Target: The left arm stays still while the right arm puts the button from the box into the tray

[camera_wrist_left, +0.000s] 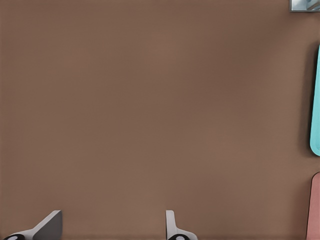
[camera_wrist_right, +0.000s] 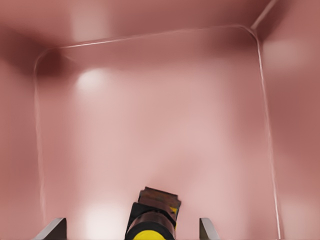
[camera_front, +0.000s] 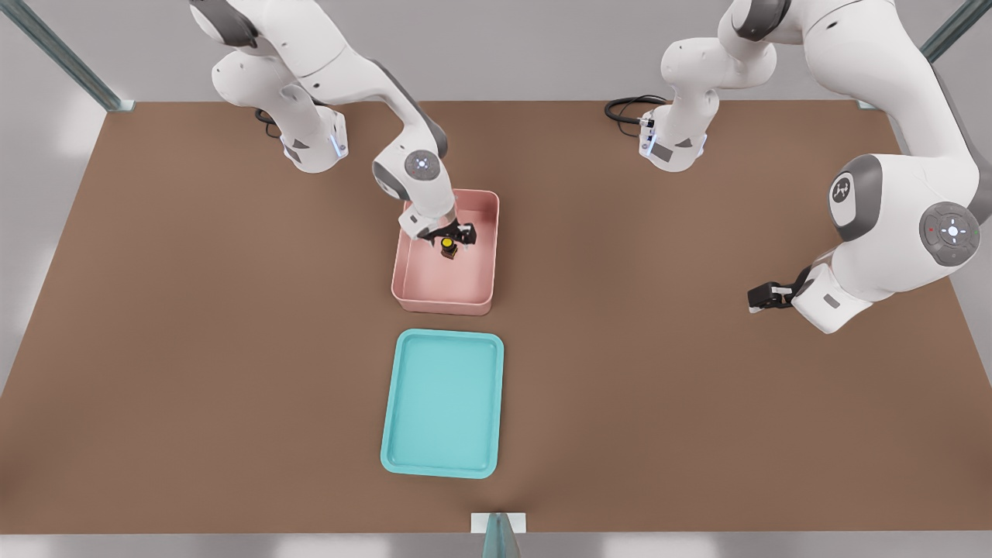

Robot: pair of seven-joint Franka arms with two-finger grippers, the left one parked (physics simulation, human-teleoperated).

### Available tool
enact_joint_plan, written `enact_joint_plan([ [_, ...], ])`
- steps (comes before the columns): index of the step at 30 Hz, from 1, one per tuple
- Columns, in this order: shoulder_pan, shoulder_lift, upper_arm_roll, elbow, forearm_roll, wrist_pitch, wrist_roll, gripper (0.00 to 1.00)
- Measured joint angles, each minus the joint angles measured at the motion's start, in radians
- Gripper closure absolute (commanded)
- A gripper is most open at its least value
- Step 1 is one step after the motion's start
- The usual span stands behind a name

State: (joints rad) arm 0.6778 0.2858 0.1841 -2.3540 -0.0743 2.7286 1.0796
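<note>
Button [camera_front: 447,246]: yellow cap on a dark base, sitting inside the pink box [camera_front: 415,291], in the half of the box farther from the tray. In the right wrist view the button [camera_wrist_right: 152,220] lies on the box floor [camera_wrist_right: 165,125] between the two fingertips [camera_wrist_right: 54,230], with a clear gap on each side.

Gripper [camera_front: 452,237]: lowered into the box, directly over the button. Fingers spread wide on either side of the button, not touching it, nothing held.

Right arm [camera_front: 418,174]: reaches in from the far side of the table, over the box's back wall.

Tray [camera_front: 403,457]: teal, flat on the brown table [camera_front: 194,349], just in front of the box with a strip of bare tabletop between them. Both lie lengthwise along the same line.
</note>
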Motion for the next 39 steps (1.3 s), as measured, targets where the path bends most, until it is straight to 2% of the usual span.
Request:
enact_joint_plan([
  [11, 0.000, 0.042, -0.003, -0.020, -0.008, 0.098, 0.003, 0.06],
  [12, 0.001, 0.044, -0.006, -0.023, -0.013, 0.102, 0.003, 0.10],
  [14, 0.000, 0.046, -0.010, -0.028, -0.021, 0.109, 0.003, 0.35],
  [16, 0.000, 0.045, -0.017, -0.034, -0.033, 0.114, 0.002, 0.50],
  [17, 0.000, 0.045, -0.019, -0.036, -0.037, 0.116, 0.002, 0.52],
  [20, 0.000, 0.039, -0.022, -0.036, -0.047, 0.119, 0.002, 0.53],
  [25, 0.000, -0.043, -0.030, -0.005, -0.053, 0.051, -0.005, 0.53],
  [31, -0.069, -0.042, -0.028, 0.333, 0.120, -0.183, -0.109, 0.53],
  [34, -0.089, 0.051, -0.041, 0.500, 0.174, -0.252, -0.187, 0.53],
  [39, -0.116, 0.278, -0.115, 0.802, 0.219, -0.313, -0.333, 0.53],
])
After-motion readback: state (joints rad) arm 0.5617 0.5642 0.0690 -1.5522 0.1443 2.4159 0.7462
